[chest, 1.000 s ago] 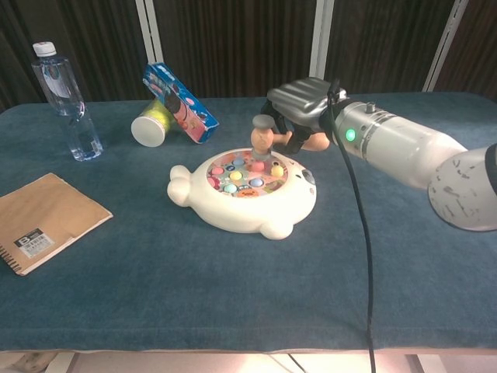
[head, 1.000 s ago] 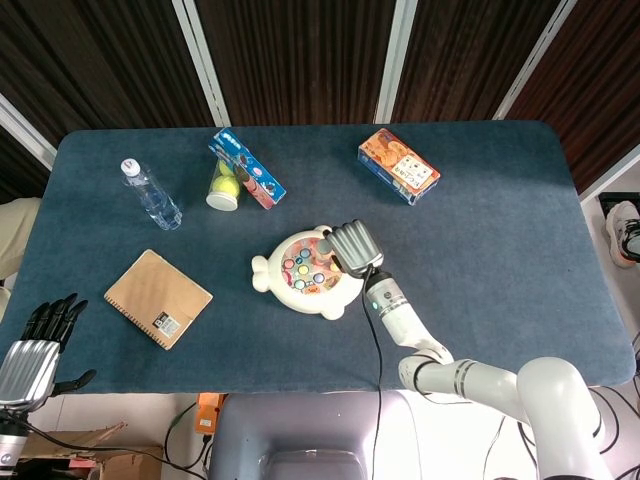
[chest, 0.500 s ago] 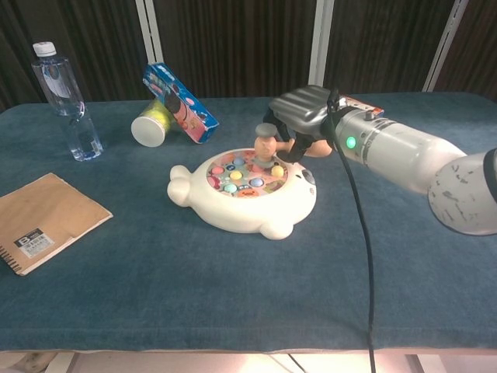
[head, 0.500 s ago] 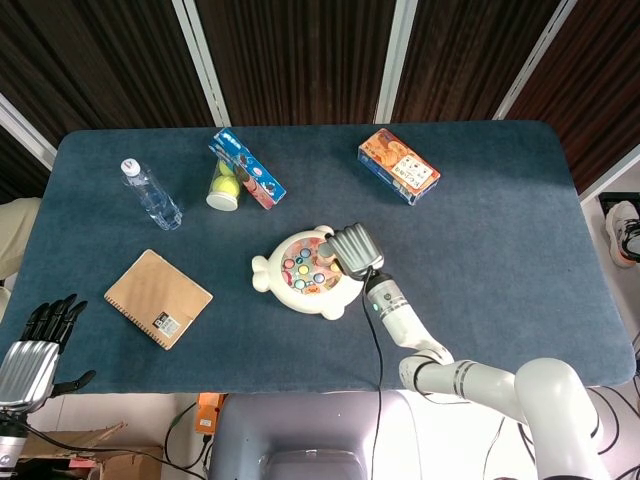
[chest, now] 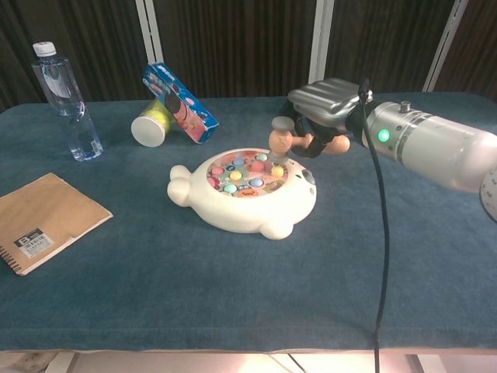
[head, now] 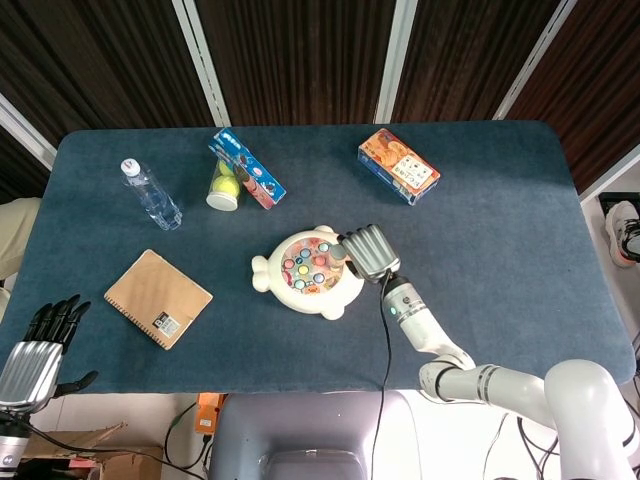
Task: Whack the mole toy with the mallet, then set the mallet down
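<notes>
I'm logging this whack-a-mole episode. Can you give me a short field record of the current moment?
mallet: held in the right hand, head above the toy's right edge
mole toy: cream, flat on the blue table
left hand: holding nothing, off the table's near left corner
other items: water bottle, notebook

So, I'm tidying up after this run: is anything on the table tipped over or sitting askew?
Yes. The yellow can lies on its side at the back left, and the blue box leans tilted against it. The water bottle stands upright, and the mole toy, notebook and orange box lie flat.
</notes>
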